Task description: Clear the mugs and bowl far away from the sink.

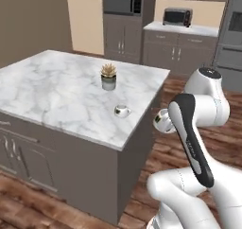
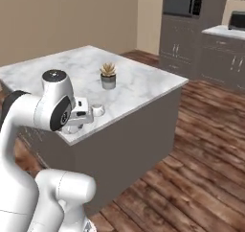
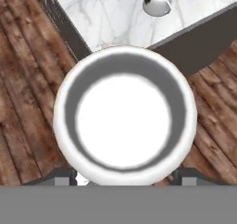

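Note:
A glossy white mug (image 3: 124,121) sits between my gripper's (image 3: 124,176) two dark fingertips (image 3: 65,176), seen from above with its mouth wide to the hand camera. The jaws are shut on it. In the left base view this held mug (image 1: 163,119) hangs in the air just off the right edge of the marble island (image 1: 56,95), above the wood floor. A second white mug (image 1: 122,110) (image 2: 98,110) (image 3: 157,1) stands on the island near that edge. The bowl and the sink are out of view.
A small grey pot with a succulent (image 1: 108,77) (image 2: 108,76) stands on the island beyond the second mug. Grey cabinets with a microwave (image 1: 122,2) and a toaster oven (image 1: 177,16) line the far wall. Wood floor (image 2: 201,145) lies to the island's right.

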